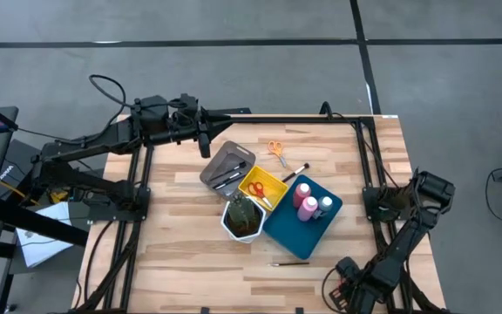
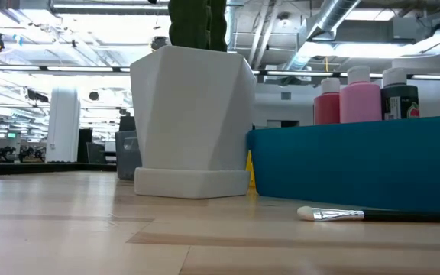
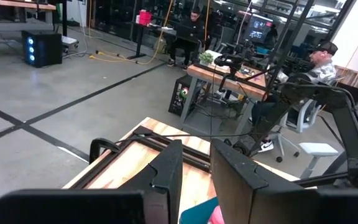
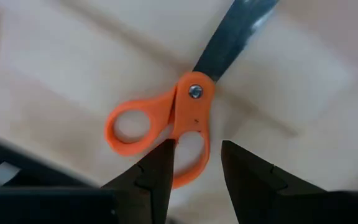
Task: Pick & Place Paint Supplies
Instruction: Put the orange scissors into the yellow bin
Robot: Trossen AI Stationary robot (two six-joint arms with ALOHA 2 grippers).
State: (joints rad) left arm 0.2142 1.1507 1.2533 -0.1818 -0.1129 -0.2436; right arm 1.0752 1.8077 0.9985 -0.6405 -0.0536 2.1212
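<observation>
With the right gripper (image 4: 196,149) open just above the orange scissors (image 4: 188,102), you risk clamping one handle loop off-centre; the blades then swing.

In the low view the blue tray (image 2: 342,164) hides all but the tops of the pink bottles (image 2: 360,99) and the dark bottle (image 2: 399,98) beside them. The plant (image 2: 197,23) in the white pot (image 2: 193,122) is cut off at the top edge, and the brush (image 2: 334,215) runs out at the right edge.

From my right wrist the orange scissors (image 4: 166,127) look sharp. Their blade leaves the top edge, and one finger (image 4: 157,180) of my right gripper (image 4: 197,177) covers part of the nearer loop.

From above, I can see brushes in the grey tray (image 1: 216,161). My right arm (image 1: 399,244) runs out at the bottom edge.
</observation>
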